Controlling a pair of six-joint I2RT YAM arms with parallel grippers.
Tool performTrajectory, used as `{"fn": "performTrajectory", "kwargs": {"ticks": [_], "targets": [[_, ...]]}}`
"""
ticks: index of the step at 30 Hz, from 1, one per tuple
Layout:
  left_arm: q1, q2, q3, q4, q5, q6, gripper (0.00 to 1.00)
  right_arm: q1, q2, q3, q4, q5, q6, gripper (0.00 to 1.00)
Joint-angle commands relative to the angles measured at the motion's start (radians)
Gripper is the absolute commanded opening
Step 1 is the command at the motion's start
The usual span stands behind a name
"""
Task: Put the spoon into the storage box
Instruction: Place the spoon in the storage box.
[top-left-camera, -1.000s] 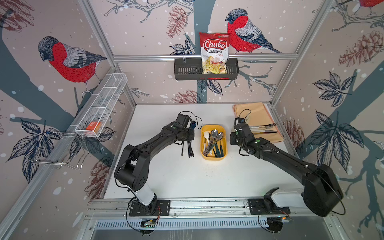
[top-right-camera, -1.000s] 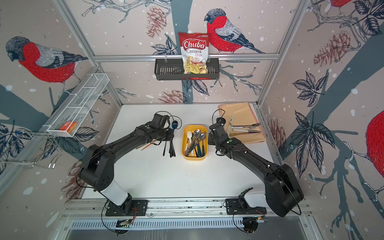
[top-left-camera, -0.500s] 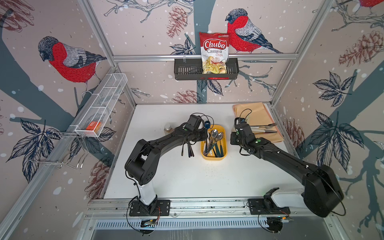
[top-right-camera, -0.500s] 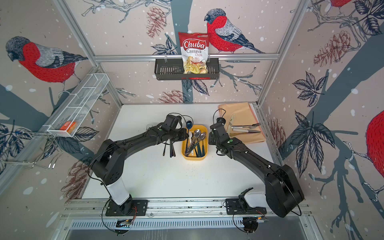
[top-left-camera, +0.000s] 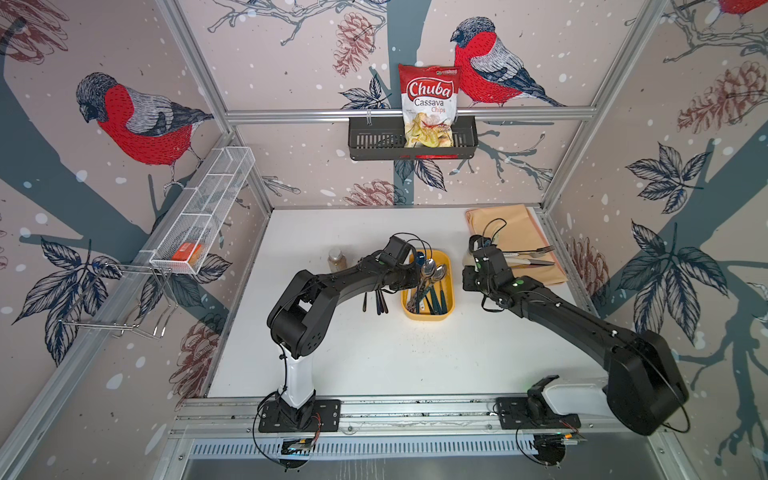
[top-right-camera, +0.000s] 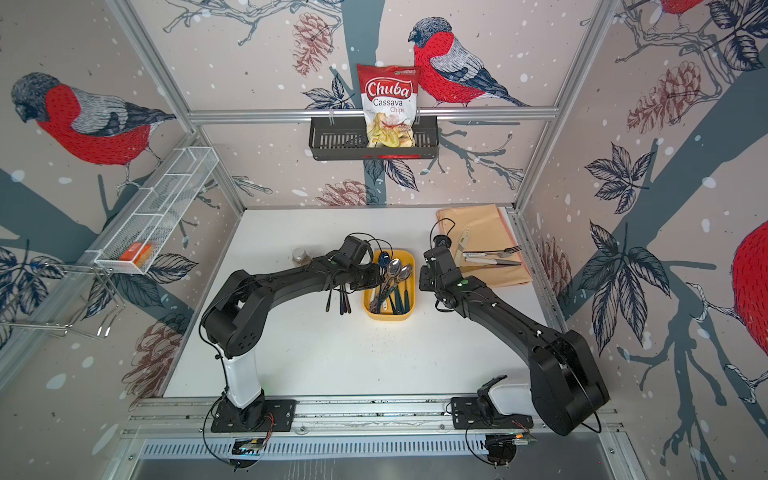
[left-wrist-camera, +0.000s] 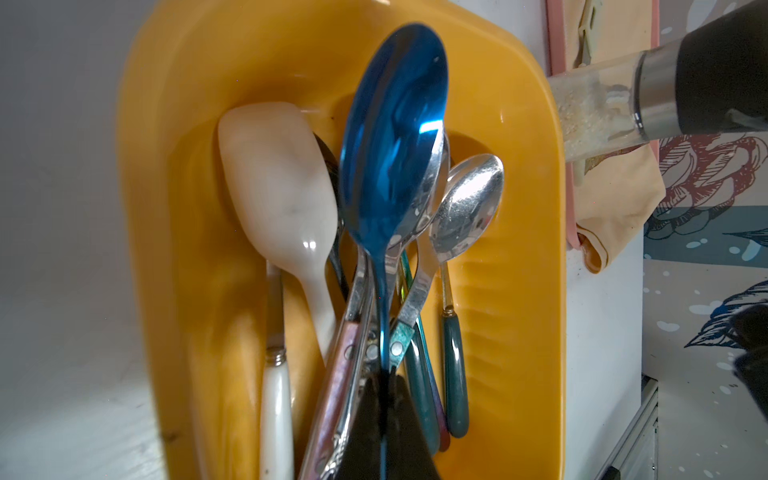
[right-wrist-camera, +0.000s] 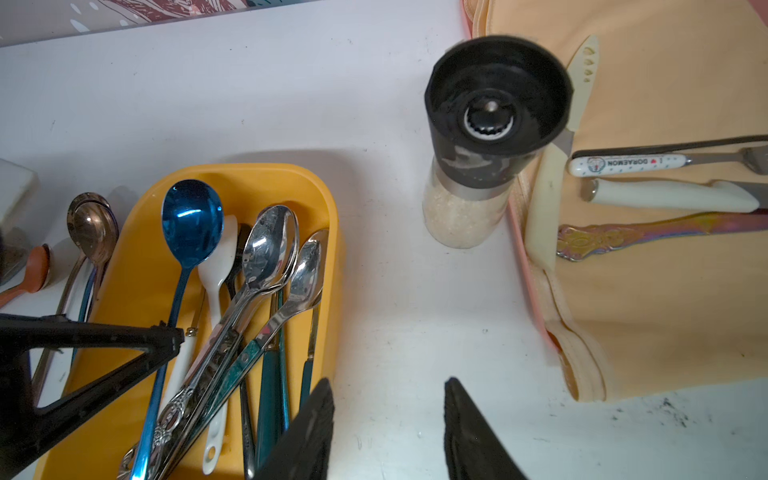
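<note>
The yellow storage box (top-left-camera: 428, 316) (top-right-camera: 388, 318) lies mid-table between the arms and holds several spoons. My left gripper (left-wrist-camera: 384, 384) (top-left-camera: 412, 277) is shut on the thin handle of a blue spoon (left-wrist-camera: 395, 137) (right-wrist-camera: 191, 220). It holds the spoon lengthwise over the box (left-wrist-camera: 519, 311), just above the other spoons, with the bowl near the far end. I cannot tell whether it touches them. My right gripper (right-wrist-camera: 388, 380) (top-left-camera: 471, 281) stands open and empty over bare table, just right of the box (right-wrist-camera: 137, 266).
A salt grinder (right-wrist-camera: 478, 166) stands beside a peach cloth (top-left-camera: 519, 232) that carries forks and knives (right-wrist-camera: 665, 195). More spoons (top-left-camera: 376, 299) lie on the table left of the box, with a small jar (top-left-camera: 336, 257) behind them. A black basket (top-left-camera: 374, 141) hangs on the back wall.
My left arm has swung right, carrying the blue spoon from over the loose spoons on the table to over the storage box. The right arm has not moved.
</note>
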Motion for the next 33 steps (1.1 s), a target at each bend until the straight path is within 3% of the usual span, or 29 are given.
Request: {"fn": "performTrajectory", "kwargs": {"ticks": [1,14,29,33], "targets": [[-0.006,0.03,0.026,0.011,0.016,-0.007,0.0,0.001,0.013,0.02,0.028,-0.024,-0.015,0.45],[-0.007,0.109,0.107,-0.073,0.025,-0.004,0.0,0.005,0.046,0.043,0.029,-0.026,-0.01,0.45],[-0.017,0.001,0.102,-0.09,-0.024,0.091,0.32,0.024,0.069,0.075,0.017,-0.004,-0.006,0.45],[-0.018,-0.054,0.124,-0.168,-0.073,0.171,0.35,0.029,0.066,0.07,0.016,0.003,-0.001,0.45]]}}
